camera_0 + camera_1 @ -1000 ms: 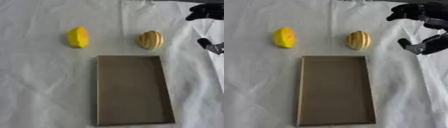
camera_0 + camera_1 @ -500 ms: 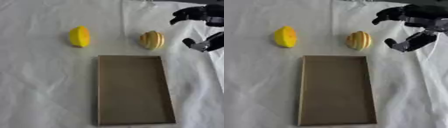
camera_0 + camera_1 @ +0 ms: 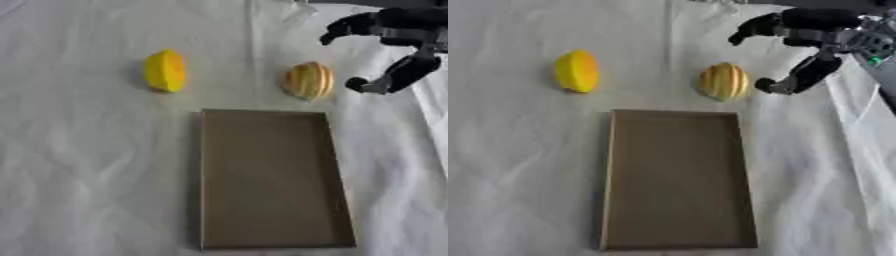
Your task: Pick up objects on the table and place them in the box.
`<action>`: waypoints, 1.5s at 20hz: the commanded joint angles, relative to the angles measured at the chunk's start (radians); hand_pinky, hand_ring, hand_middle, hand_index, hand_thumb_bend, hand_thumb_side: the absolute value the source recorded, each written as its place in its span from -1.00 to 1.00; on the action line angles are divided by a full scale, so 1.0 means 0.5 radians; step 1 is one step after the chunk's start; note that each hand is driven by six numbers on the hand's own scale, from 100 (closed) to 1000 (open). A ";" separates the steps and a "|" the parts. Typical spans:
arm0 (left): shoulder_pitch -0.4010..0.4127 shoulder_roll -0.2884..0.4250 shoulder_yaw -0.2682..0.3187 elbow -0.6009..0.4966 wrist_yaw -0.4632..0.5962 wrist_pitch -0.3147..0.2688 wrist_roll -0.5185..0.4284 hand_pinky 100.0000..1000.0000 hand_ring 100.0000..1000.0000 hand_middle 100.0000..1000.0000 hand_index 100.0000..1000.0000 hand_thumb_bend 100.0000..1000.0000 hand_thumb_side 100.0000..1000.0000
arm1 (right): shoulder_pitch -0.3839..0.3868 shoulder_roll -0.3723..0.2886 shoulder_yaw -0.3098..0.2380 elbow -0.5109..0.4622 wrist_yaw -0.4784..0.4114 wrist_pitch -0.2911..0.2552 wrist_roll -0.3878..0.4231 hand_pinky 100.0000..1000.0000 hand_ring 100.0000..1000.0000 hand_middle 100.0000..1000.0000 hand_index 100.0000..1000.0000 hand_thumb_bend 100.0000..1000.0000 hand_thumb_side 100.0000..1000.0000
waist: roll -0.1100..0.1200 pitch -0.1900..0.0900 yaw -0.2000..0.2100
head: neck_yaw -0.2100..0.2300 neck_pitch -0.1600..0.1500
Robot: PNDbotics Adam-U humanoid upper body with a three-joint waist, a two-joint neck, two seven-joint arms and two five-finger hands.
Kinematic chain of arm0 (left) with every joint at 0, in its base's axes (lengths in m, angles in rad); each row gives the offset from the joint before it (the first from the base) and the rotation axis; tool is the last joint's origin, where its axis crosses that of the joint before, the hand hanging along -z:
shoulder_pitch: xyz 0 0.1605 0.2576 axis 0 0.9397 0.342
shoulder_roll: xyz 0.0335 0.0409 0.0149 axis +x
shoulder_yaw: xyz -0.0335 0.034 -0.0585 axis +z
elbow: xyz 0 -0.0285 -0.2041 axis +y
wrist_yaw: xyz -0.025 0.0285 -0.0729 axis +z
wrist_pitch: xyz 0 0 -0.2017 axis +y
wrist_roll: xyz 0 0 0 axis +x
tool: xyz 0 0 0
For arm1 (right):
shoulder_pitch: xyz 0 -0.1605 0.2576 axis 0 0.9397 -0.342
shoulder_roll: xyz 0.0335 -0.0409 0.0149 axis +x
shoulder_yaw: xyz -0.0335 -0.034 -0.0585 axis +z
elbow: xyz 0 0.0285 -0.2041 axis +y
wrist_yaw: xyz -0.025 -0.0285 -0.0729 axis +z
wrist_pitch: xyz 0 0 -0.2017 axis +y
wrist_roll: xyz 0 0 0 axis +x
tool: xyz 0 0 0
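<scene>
A yellow lemon-like fruit (image 3: 164, 70) lies on the white cloth at the left. A tan, ribbed, rounded croissant (image 3: 724, 81) lies to its right, just beyond the far right corner of the flat brown box (image 3: 271, 180). The box is shallow and holds nothing. My right hand (image 3: 815, 37) comes in from the upper right, black, its fingers and thumb spread apart. It hovers just right of the ribbed croissant, with the thumb tip close to the croissant but apart from it. The left hand shows in neither view.
A white wrinkled cloth (image 3: 79, 165) covers the whole table. A fold runs up the cloth behind the ribbed croissant. The right arm's forearm (image 3: 877, 45) crosses the upper right corner.
My right hand has moved leftward from the right edge toward the ribbed croissant, fingers staying spread. The fruit, the croissant and the box have not moved.
</scene>
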 commanded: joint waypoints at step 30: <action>-0.036 -0.013 -0.011 -0.032 0.052 0.042 -0.051 0.64 0.86 0.35 0.63 -1.00 0.19 | -0.120 0.160 0.004 0.291 0.319 -0.072 -0.074 0.92 1.00 -0.03 0.51 -1.00 -1.00 | -0.030 -0.003 0.081 | -0.018 0.006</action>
